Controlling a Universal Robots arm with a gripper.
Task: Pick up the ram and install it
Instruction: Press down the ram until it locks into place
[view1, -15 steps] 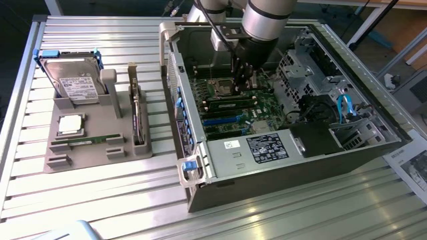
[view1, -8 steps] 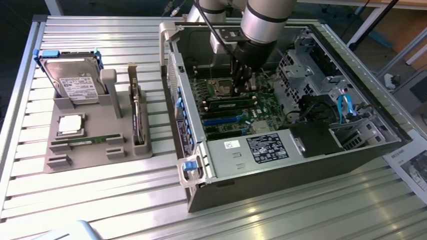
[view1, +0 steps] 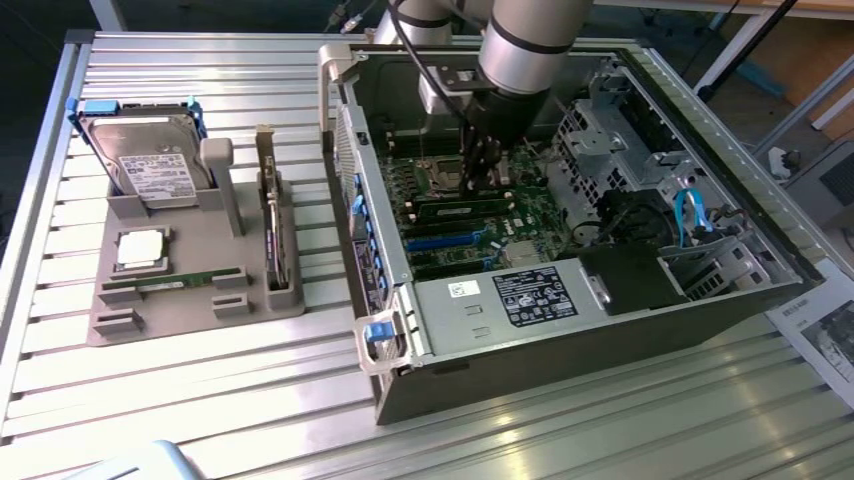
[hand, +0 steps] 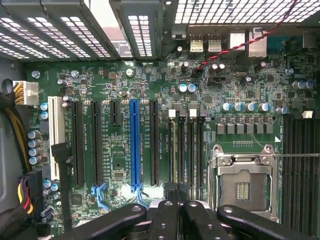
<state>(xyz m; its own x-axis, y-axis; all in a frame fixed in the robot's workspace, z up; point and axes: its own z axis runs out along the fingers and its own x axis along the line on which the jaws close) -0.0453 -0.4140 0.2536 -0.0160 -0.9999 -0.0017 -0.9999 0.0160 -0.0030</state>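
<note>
The ram (view1: 174, 284), a slim green strip, lies flat in a slot of the grey holder (view1: 160, 320) at the exterior view's left, in front of the square silver processor (view1: 142, 248). My gripper (view1: 477, 178) is far from it, lowered inside the open computer case (view1: 561, 330), just above the motherboard (view1: 467, 225) beside the processor socket (view1: 441, 170). In the wrist view my gripper (hand: 177, 206) hangs over the black memory slots (hand: 184, 150), its dark fingers (hand: 162, 217) drawn together. I see nothing held between them.
A hard drive (view1: 147, 150) in a blue frame and an upright card (view1: 274, 235) also stand on the holder. Inside the case are the drive cage (view1: 601, 140), blue cables (view1: 691, 215) and power supply (view1: 534, 295). The blue expansion slot (hand: 134, 145) lies beside the memory slots.
</note>
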